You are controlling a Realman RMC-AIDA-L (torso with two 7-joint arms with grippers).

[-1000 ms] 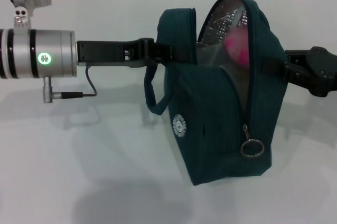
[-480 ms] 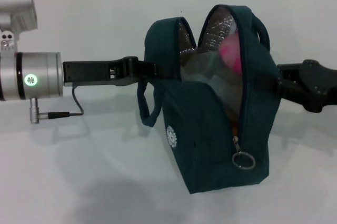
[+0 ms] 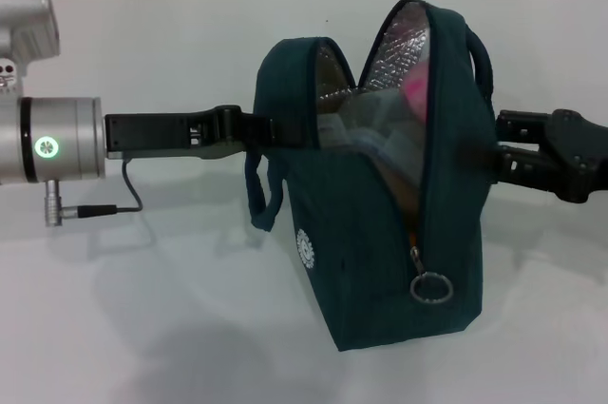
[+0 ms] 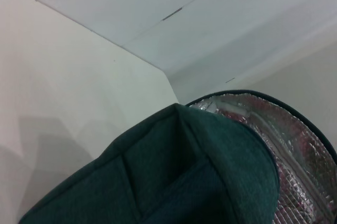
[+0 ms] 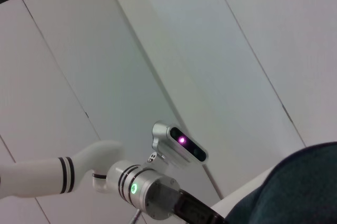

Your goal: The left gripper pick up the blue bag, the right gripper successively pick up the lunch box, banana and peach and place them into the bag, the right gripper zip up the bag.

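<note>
Lowered and shifted left: blue bag (image 3: pixel 380 223), left gripper (image 3: pixel 271 128) clamped on its edge.
Packing looks done; right gripper (image 3: pixel 499 157), grip unclear, must reach ring-pull (image 3: pixel 430 287).

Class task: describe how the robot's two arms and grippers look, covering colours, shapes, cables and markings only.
The left gripper is a flat black claw on a silver cylindrical wrist with black bands and a glowing green ring light; a thin grey cable with a metal plug loops beneath it. The right gripper is black, blocky and jointed.

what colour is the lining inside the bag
Shiny silver foil lining inside the teal bag; clearest in the head view.
</note>
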